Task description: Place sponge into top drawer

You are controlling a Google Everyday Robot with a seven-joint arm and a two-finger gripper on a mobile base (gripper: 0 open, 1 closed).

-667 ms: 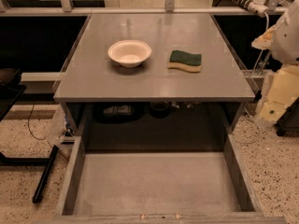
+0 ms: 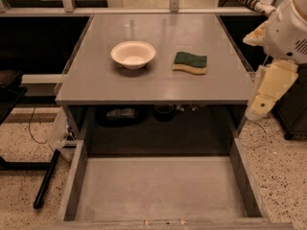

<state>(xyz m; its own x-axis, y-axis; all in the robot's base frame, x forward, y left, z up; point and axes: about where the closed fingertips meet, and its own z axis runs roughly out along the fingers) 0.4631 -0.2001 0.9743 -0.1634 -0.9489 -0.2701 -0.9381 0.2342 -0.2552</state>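
The sponge [image 2: 190, 63] is seen lying flat on the table [image 2: 158, 89], right of centre and green side up. A white bowl [image 2: 133, 54] is set near it on the left, not touching. The drawer [image 2: 76, 176] is pulled out below the table's front edge. The gripper [image 2: 261, 104] is held off the table's right edge, apart from the sponge. It is open.

White rounded arm shell [image 2: 289, 30] with vent slits, cream tapered gripper [image 2: 265, 96] low beside the table [image 2: 144, 87].
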